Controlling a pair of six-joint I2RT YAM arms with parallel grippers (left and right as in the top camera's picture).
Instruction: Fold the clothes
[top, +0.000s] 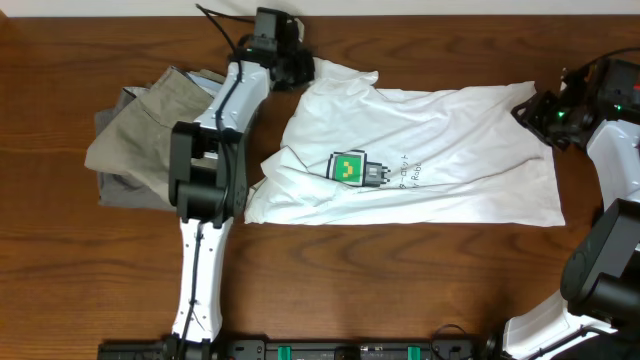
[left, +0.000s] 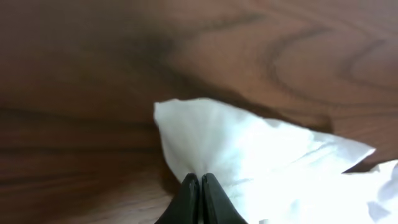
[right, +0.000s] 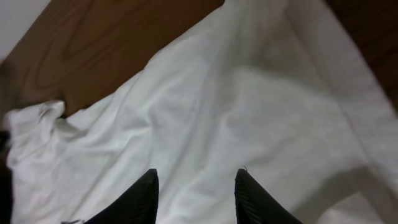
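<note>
The clothes (top: 450, 150), a white T-shirt with a green-and-grey robot print (top: 350, 167), lie spread and wrinkled across the middle of the table. At the shirt's far left corner, my left gripper (top: 296, 68) is shut on the cloth. The left wrist view shows the left gripper (left: 200, 177) with its jaws pressed together on a peaked fold of the white fabric (left: 249, 155). My right gripper (top: 537, 108) hovers at the shirt's far right corner. In the right wrist view the right gripper (right: 196, 174) stands open above the white cloth (right: 249, 106), holding nothing.
Khaki and grey trousers (top: 135, 140) lie bunched at the left, partly under my left arm (top: 205, 170). Bare wooden table (top: 400, 280) runs along the front. The table's back edge (top: 450, 10) lies close behind both grippers.
</note>
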